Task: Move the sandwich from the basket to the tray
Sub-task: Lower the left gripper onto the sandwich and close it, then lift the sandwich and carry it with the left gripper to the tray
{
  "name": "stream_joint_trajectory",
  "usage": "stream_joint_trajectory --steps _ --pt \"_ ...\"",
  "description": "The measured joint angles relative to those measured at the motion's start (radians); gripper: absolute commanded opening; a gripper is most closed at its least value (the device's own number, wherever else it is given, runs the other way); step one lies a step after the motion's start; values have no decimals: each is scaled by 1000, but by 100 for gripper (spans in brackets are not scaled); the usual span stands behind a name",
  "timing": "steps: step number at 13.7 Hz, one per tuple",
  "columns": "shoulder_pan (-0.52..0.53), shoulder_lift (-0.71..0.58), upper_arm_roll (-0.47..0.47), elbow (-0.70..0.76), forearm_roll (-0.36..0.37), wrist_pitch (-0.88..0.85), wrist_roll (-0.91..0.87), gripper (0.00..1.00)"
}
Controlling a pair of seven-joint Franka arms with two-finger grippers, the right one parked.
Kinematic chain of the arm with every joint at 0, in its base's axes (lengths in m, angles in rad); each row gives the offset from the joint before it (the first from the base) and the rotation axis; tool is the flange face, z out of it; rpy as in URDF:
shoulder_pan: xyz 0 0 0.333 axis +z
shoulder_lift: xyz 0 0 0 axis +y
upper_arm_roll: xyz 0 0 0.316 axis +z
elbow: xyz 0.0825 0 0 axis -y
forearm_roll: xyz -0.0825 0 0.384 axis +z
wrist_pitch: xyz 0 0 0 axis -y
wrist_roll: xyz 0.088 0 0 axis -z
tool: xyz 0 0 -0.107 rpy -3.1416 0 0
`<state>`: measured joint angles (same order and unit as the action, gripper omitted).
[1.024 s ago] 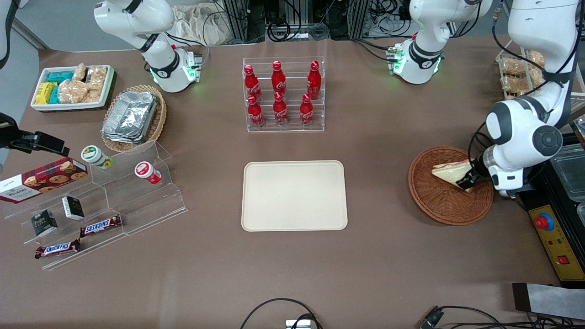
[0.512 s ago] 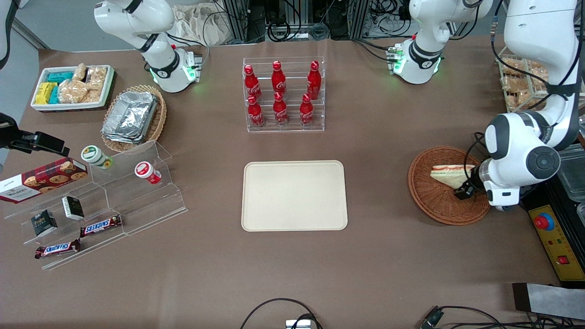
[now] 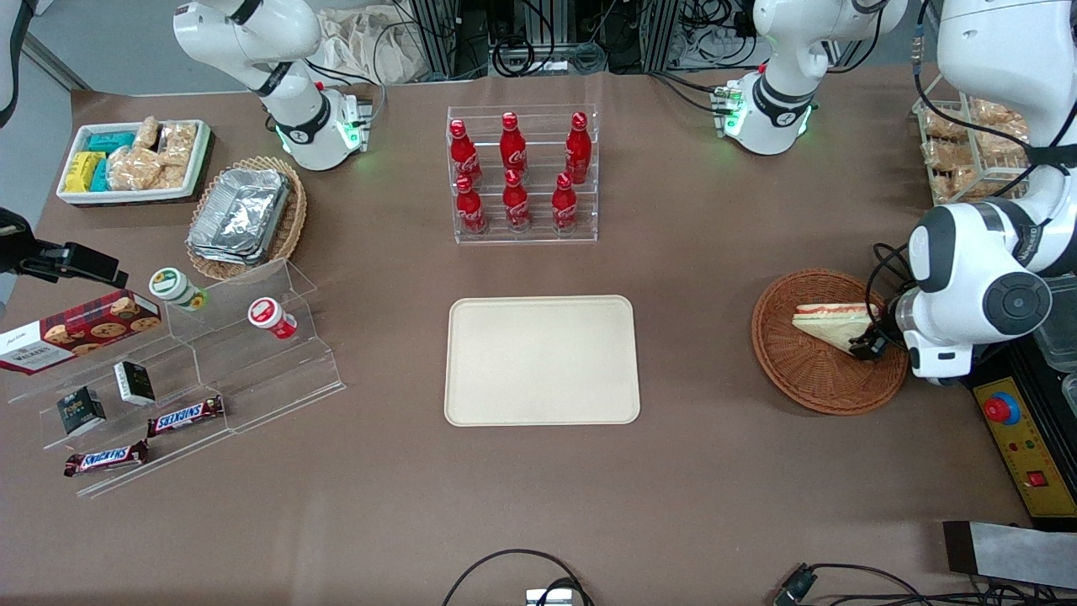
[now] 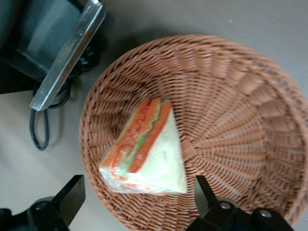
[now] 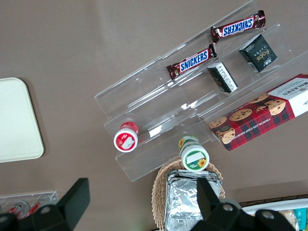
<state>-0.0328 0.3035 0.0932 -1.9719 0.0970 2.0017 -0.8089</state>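
- Brown worktop lies bare along its edge nearest the front camera, apart from a looped black cable at that edge.
- Cream tray sits flat at the middle of the worktop, with nothing on it; it lies well apart from the basket, toward the parked arm's end.
- Reddish wicker basket sits near the worktop's edge at the working arm's end, about level with the tray.
- White-bread sandwich lies in the basket, on the inner wall rather than at the centre; its layered orange and green cut face shows in the wrist view.
- Black hand hovers over the basket at the sandwich's outer end, the end toward the worktop's edge. In the wrist view its fingers stand spread wide, one to each side of the wedge's broad end and touching nothing.
- My judgement: the grasp turns on this straddle, so a straight descent should bring the jaws down around the wedge, while the wedge's long axis runs away from the hand toward its point.
- Fingertips show near the lower edge of the wrist view, but in the front view the arm covers the sandwich's outer end, so their height above the bread is hard to tell.
- Red bottles stand in a clear rack farther from the camera than the tray.
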Motion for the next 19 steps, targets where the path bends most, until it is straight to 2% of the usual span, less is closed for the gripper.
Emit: stream_joint_trajectory --steps 3,8,9,10,11,12,13,17,19 --pt "3 -11 25 -70 1 39 -1 100" --pt "10 -6 53 -224 1 267 -7 100" --pt "10 0 53 -228 0 286 -15 92" --pt "9 7 52 -228 0 303 -35 63" --pt "7 14 49 -227 0 319 -66 27" --pt "3 21 45 -220 0 327 -115 3" --pt "-2 29 42 -210 0 328 -159 0" --pt "-24 37 37 -161 0 310 -204 0" --pt "-25 36 36 -109 0 211 -195 0"
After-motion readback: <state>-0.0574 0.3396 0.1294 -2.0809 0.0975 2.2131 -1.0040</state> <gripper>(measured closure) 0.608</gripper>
